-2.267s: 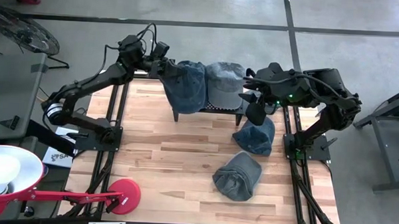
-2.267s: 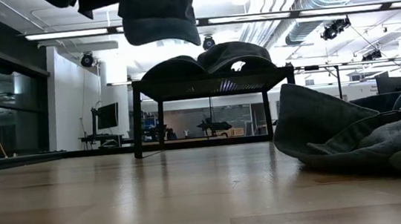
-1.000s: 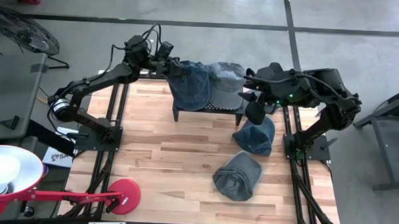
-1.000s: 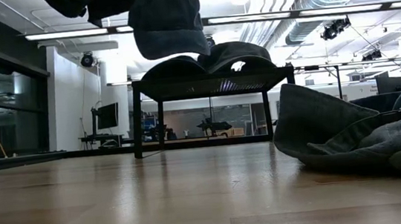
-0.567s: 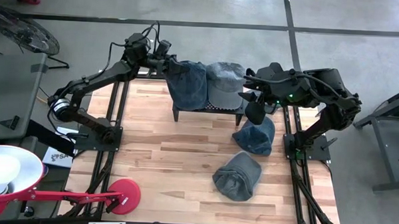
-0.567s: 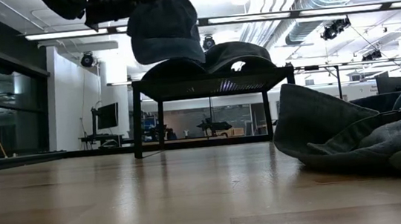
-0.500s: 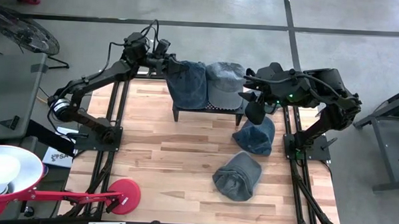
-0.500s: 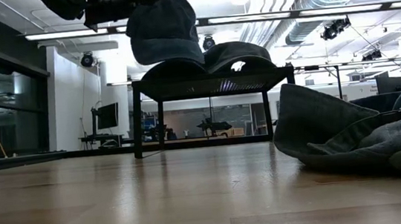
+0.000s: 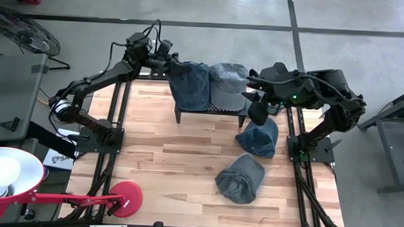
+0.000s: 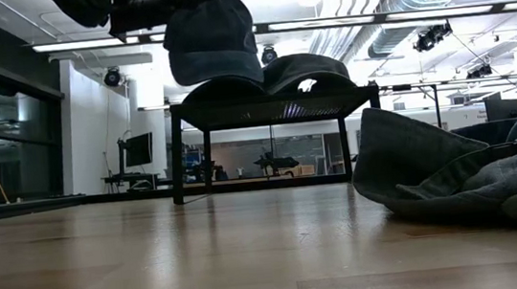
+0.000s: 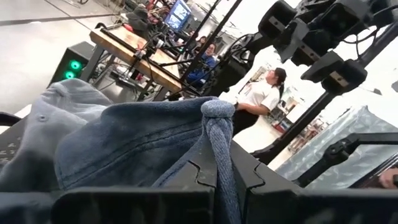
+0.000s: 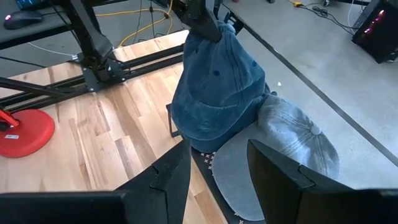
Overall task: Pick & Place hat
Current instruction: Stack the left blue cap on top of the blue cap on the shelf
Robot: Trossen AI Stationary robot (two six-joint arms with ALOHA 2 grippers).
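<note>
My left gripper is shut on a blue denim hat, held over the left part of a black rack at the table's far side. The low view shows the hat just above the rack; whether its lower edge touches, I cannot tell. A grey hat lies on the rack's right part, also in the right wrist view. My right gripper hangs open and empty at the rack's right end, its fingers apart. My left gripper pinches a bunched, rolled edge of the blue hat between its two fingers. The fingers reach in about level from the table's left side. The hat hangs below and beyond the fingers, crown bulging toward the table's right, over the rack.
Two more denim hats lie on the wooden table near its right side, one beside the rack and one nearer the front. A red round base sits at the near left corner. Black frame rails run along both sides.
My left gripper has lowered the blue hat a little, still shut on it. The hat now hangs just over the rack's left part.
</note>
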